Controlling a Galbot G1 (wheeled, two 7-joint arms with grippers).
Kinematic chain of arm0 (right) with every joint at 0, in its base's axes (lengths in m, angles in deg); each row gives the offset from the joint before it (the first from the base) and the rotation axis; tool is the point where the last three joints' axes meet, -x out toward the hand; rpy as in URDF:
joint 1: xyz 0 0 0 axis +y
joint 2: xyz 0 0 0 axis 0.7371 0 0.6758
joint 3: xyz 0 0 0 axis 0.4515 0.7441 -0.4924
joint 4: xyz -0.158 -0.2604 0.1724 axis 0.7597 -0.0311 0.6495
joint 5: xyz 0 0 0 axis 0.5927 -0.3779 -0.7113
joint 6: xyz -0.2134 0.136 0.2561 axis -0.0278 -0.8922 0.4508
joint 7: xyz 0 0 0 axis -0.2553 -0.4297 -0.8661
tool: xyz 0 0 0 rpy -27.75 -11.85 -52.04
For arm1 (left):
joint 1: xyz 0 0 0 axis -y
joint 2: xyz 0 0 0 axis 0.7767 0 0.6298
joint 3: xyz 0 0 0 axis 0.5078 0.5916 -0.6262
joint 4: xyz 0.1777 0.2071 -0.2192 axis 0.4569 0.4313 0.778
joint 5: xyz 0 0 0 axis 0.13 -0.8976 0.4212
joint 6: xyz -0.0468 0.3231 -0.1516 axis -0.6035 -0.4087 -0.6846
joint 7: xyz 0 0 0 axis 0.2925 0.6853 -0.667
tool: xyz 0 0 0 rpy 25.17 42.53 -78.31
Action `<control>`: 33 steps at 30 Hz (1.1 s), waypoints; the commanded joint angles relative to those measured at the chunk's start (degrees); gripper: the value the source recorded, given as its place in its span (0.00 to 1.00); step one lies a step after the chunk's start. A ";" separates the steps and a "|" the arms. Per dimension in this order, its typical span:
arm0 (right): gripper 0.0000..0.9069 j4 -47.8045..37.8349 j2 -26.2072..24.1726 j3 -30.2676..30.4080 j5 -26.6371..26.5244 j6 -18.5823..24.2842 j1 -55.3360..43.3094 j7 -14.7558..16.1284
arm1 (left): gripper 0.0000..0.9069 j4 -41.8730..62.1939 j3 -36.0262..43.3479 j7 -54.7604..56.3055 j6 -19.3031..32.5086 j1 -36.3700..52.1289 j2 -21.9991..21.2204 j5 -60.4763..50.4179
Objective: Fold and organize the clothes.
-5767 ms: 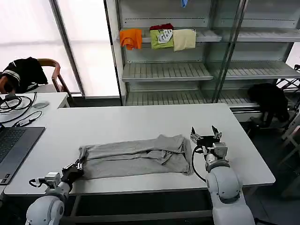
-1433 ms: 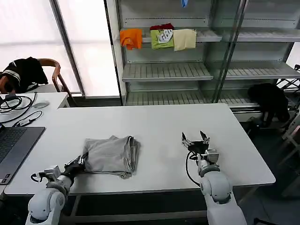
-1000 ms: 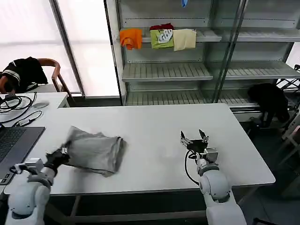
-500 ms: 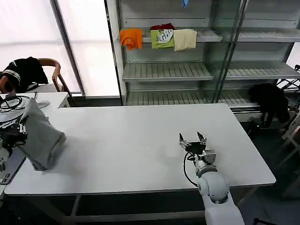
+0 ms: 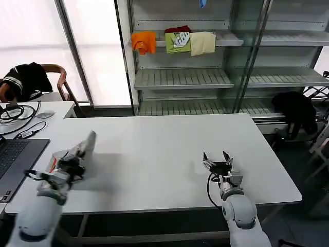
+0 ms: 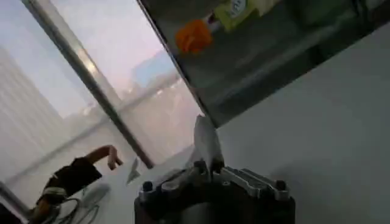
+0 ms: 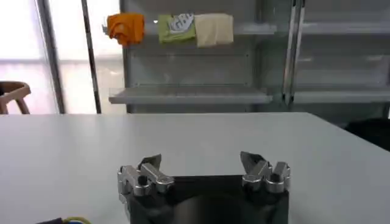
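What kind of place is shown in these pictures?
Probably a lab or test room set up like a shop or office. A white table stands before grey metal shelving holding folded clothes, with a laptop and cables at the side.

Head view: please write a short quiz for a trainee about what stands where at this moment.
1. True or false: the right pincer holds a shirt.
2. Which folded piece lies farthest to the robot's left on the top shelf? A orange piece; B green piece; C cream piece.
3. Fill in: the laptop lies on the robot's ____ side.
Key: 1 false, it is open and empty; 2 A; 3 left.
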 commanded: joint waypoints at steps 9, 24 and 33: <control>1.00 1.67 1.09 1.23 0.68 -2.62 -2.05 0.64 | 0.03 11.03 24.87 14.79 0.65 15.20 -14.24 13.79; 1.00 0.99 4.64 4.29 -14.56 -13.19 -8.66 2.53 | 1.00 22.56 31.88 17.27 -1.88 20.96 -22.19 14.57; 1.00 -0.51 4.70 10.50 -23.10 -13.33 -7.18 0.40 | 1.00 11.71 28.80 16.62 -1.94 17.36 -17.65 16.05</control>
